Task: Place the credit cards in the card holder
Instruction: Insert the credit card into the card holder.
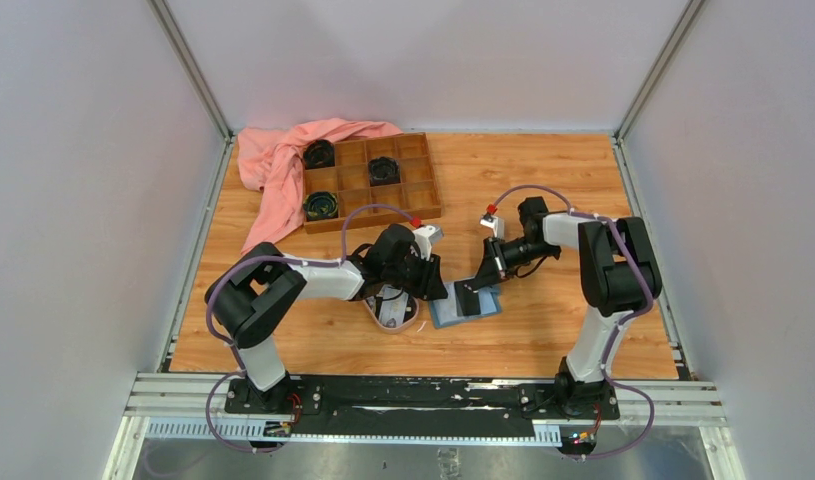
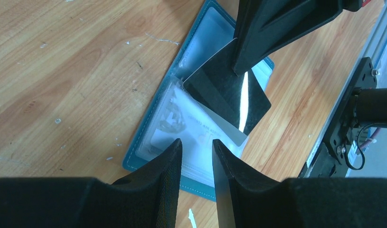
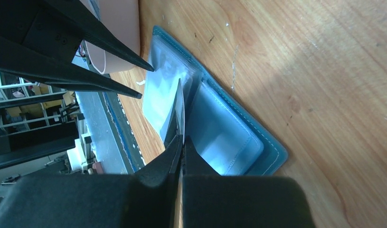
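Observation:
The blue card holder (image 1: 451,316) lies open on the table, its pale clear slots facing up (image 2: 148,142) (image 3: 229,137). My right gripper (image 1: 480,277) (image 3: 183,138) is shut on a black credit card (image 2: 222,90), seen edge-on in the right wrist view (image 3: 180,107). The card is tilted with its lower edge at the holder's middle slots. A pale grey card (image 2: 229,132) shows just under the black one. A white printed card (image 2: 182,121) sits inside a clear sleeve. My left gripper (image 1: 438,290) (image 2: 196,142) is open a little and empty over the holder's near edge.
A pink oval dish (image 1: 413,320) (image 3: 120,28) sits just left of the holder, under my left wrist, with something pale in it. A brown compartment tray (image 1: 423,175) with black round items and a pink cloth (image 1: 273,160) lie at the back left.

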You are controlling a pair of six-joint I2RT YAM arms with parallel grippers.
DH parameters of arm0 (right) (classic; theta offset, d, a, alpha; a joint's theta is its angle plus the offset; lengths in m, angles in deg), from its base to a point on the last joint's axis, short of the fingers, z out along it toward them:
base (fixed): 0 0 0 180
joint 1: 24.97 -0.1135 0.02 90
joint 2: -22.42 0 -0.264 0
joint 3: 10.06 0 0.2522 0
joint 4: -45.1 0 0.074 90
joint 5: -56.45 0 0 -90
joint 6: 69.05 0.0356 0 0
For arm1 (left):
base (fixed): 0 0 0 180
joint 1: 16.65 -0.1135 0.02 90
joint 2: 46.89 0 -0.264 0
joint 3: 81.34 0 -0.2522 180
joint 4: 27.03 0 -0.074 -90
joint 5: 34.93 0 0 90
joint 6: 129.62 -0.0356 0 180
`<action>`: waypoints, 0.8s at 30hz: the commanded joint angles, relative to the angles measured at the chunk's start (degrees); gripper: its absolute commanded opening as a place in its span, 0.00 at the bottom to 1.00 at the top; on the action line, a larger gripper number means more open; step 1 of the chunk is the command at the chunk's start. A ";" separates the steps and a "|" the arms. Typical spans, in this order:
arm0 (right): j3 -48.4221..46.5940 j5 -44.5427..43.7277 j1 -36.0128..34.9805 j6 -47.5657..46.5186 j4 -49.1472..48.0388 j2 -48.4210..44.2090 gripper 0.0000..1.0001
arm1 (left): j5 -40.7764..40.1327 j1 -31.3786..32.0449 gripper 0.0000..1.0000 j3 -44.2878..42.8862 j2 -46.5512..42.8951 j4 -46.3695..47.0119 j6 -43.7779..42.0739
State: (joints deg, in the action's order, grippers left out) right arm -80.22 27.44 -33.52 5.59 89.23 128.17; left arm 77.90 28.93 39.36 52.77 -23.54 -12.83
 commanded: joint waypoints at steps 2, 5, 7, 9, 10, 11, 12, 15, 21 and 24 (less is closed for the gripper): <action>-1.11 -5.42 -1.64 1.98 1.71 1.60 0.00 | -1.03 0.47 0.36 -0.25 1.62 -1.44 -0.25; -1.08 -7.68 -1.69 4.14 1.43 1.52 0.00 | -0.95 0.47 0.36 -0.41 1.87 -1.44 -0.29; -0.97 -9.04 -1.64 5.24 1.45 1.11 0.00 | -1.03 0.49 0.36 -0.43 1.95 -1.44 -0.17; -0.87 -9.94 -1.72 6.18 1.36 0.72 0.00 | -1.03 0.47 0.36 -0.43 2.05 -1.44 -0.25; -0.88 -10.38 -1.88 6.52 1.36 0.66 0.00 | -0.97 0.47 0.36 -0.43 2.09 -1.44 -0.28; -0.89 -10.90 -2.01 6.87 1.36 0.66 0.00 | -0.90 0.47 0.36 -0.48 2.17 -1.48 -0.30; -1.04 -11.27 -2.23 7.30 1.36 0.85 0.00 | -0.86 0.47 0.36 -0.51 2.26 -1.49 -0.25; -1.59 -11.74 -3.49 7.95 1.45 1.67 0.00 | -0.69 0.47 0.36 -0.69 2.52 -1.45 -0.33; -2.93 -9.59 -5.21 8.72 1.36 2.40 0.00 | -0.60 0.47 0.36 -0.69 2.90 -1.44 -0.38; -3.68 -8.79 -6.18 9.26 1.30 3.61 0.00 | -0.44 0.47 0.36 -0.91 3.15 -1.48 -0.47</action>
State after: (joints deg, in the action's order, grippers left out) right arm -82.74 20.88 -37.66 14.20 89.95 129.20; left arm 77.90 28.93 38.90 53.82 -22.88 -12.81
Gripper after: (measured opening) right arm 0.007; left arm 0.356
